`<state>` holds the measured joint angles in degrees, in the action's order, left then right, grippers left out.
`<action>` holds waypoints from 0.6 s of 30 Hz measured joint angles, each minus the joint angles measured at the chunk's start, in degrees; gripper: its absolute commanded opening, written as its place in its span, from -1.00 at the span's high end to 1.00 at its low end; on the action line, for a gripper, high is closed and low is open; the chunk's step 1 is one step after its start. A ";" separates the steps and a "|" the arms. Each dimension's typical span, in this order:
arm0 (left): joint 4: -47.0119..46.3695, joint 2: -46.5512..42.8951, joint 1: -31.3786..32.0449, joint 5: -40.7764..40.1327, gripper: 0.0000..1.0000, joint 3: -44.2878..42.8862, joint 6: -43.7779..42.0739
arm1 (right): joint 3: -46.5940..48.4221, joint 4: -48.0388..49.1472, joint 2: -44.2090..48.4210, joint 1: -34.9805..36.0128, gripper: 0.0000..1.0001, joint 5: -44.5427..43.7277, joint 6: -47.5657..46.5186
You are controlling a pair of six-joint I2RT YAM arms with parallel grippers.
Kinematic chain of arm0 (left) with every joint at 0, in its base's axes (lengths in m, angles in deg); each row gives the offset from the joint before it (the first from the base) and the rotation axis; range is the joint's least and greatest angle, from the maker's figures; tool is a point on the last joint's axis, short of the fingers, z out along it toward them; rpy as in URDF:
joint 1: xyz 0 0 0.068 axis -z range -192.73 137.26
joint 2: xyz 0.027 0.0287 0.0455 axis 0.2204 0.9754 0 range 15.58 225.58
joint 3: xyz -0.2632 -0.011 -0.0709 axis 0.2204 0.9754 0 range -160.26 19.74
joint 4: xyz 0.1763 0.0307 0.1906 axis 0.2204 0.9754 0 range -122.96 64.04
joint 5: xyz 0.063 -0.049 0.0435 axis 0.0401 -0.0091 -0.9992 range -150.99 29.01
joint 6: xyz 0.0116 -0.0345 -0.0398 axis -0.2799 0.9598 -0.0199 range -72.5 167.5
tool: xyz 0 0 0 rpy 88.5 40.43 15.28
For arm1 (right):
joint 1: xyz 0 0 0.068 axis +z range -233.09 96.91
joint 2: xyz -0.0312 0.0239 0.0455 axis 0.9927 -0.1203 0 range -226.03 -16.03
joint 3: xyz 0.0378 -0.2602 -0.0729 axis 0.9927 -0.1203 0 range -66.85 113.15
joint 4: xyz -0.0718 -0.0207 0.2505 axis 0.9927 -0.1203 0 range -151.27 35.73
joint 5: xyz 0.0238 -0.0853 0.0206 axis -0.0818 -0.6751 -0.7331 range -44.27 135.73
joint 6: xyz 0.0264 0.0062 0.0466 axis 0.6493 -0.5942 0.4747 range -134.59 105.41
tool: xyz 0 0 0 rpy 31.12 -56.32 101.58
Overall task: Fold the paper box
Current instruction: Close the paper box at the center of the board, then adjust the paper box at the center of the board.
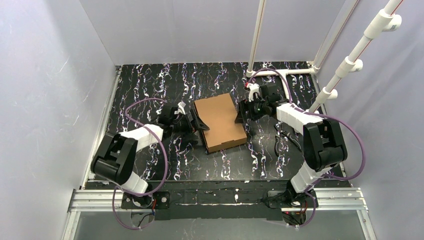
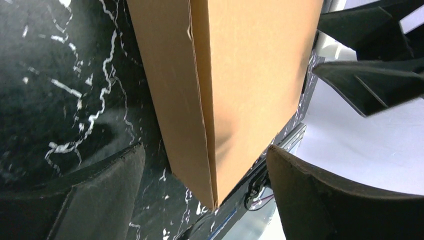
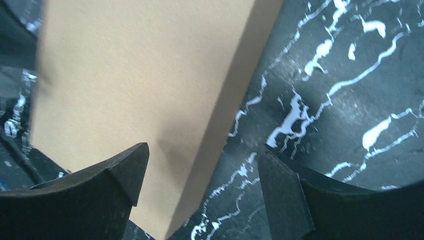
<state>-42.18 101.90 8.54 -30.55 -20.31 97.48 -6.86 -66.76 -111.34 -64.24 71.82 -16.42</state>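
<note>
The paper box (image 1: 220,122) lies flat on the black marbled table, closed into a shallow brown cardboard rectangle. My left gripper (image 1: 200,123) sits at its left edge, open. In the left wrist view a corner of the box (image 2: 240,75) reaches between the wide-apart fingers of my left gripper (image 2: 205,150) without touching them. My right gripper (image 1: 241,114) is at the box's right edge, open. In the right wrist view the box (image 3: 140,75) has its side edge running between the spread fingers of my right gripper (image 3: 204,150), with one fingertip (image 3: 130,165) over the cardboard top.
White pipes (image 1: 257,37) rise at the back right of the table, with more (image 1: 350,60) along the right wall. A metal rail (image 1: 220,197) runs along the near edge. Purple cables (image 1: 145,102) loop beside both arms. Grey walls close in the sides.
</note>
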 measured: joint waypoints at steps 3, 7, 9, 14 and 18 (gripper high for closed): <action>-1.84 4.07 0.92 -0.04 -0.79 -1.86 1.09 | -0.02 3.30 -0.15 0.00 -0.75 2.84 2.71; -2.82 6.82 1.46 -0.83 -0.74 -2.64 1.97 | -0.61 7.67 -2.01 0.02 -0.71 6.86 6.21; -2.86 6.64 1.46 -1.68 -0.64 -2.60 2.19 | -0.85 8.20 -3.30 0.02 -0.67 7.78 7.10; -3.19 1.99 1.44 -4.83 -0.25 -0.37 2.75 | -0.85 8.46 -5.95 0.02 -0.59 8.28 8.15; -3.61 -0.44 1.36 -6.16 0.22 0.22 3.30 | -0.83 8.87 -6.12 0.00 -0.56 8.70 8.52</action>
<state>-45.78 101.46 9.90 -36.72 -20.09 100.78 -7.69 -57.89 -117.46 -64.24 80.52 -7.89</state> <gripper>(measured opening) 0.568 0.790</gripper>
